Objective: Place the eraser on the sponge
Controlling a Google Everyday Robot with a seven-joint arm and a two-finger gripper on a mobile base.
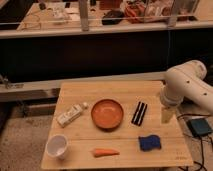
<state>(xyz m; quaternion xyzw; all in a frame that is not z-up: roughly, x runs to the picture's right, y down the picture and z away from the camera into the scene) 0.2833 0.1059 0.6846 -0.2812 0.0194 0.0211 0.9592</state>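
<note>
The eraser (139, 112), a long black bar with a pale stripe down its length, lies on the wooden table (80, 90) just right of the orange plate. The blue sponge (149, 142) rests near the table's front right corner, below the eraser and apart from it. My white arm comes in from the right, and the gripper (166, 116) hangs pointing down over the table's right edge. It sits right of the eraser and above-right of the sponge, touching neither.
An orange plate (107, 113) sits mid-table. A white tube-like package (70, 116) lies to its left, a white cup (57, 146) at the front left, a carrot (105, 152) at the front centre. A dark box with cables (199, 126) is on the floor at right.
</note>
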